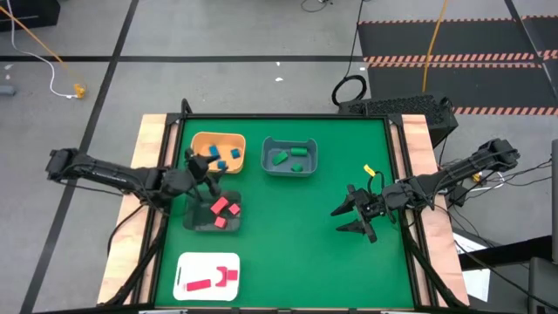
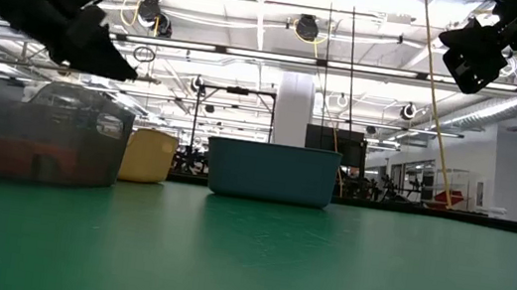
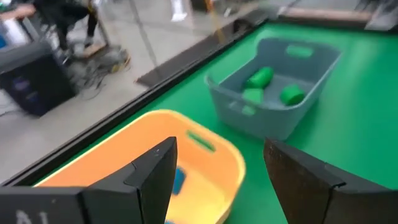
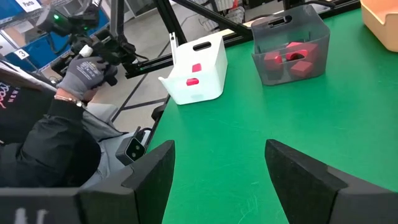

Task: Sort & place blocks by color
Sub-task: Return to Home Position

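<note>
Blue blocks lie in the orange bin, green blocks in the grey-blue bin, and red blocks in the dark grey bin. More red/pink blocks rest in the white tray. One yellow tag is on my right gripper's cable. My left gripper hovers open at the orange bin's near rim; its wrist view shows the left gripper over that bin and a blue block. My right gripper is open above bare mat, right of the bins, and empty in its wrist view.
Wooden strips border the green mat on the left and right. In the right wrist view, a person's gloved hand shows beyond the table by the white tray. Open mat lies between the bins and my right gripper.
</note>
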